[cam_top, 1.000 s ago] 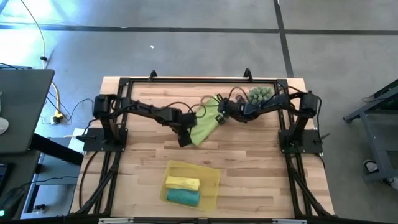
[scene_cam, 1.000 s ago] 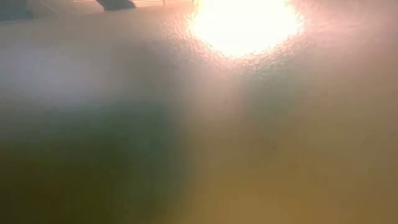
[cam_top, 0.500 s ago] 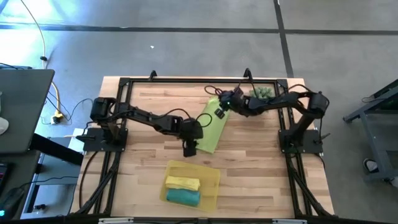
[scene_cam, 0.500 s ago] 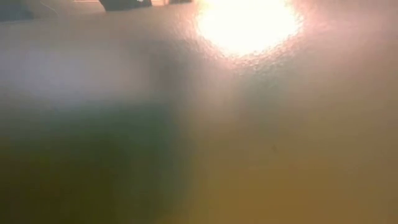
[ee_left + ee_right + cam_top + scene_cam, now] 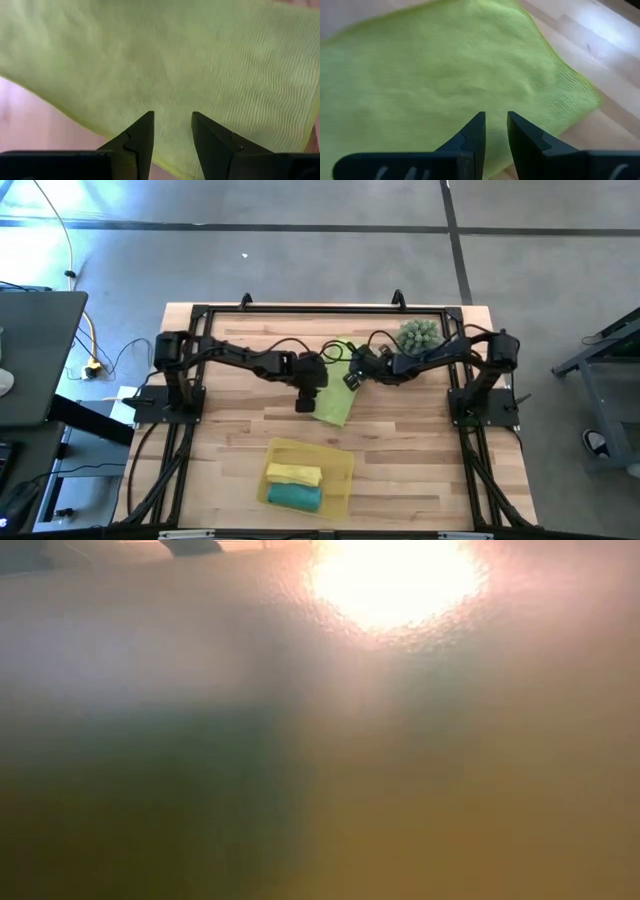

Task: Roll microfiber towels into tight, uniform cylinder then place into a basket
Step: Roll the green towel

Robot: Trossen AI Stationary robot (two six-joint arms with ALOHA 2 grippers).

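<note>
While parted, both claws hover over the lime towel [image 5: 335, 402].

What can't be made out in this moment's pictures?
- Low view: all glare and haze; no table, arm or towel readable.
- High view: the green towel is partly hidden by the left end effector and right end effector; whether either touches it cannot be told.
- Basket: how tightly the yellow towel and teal towel are rolled is too small to judge.
- Wrist views: the green towel's edges are cut off.
</note>
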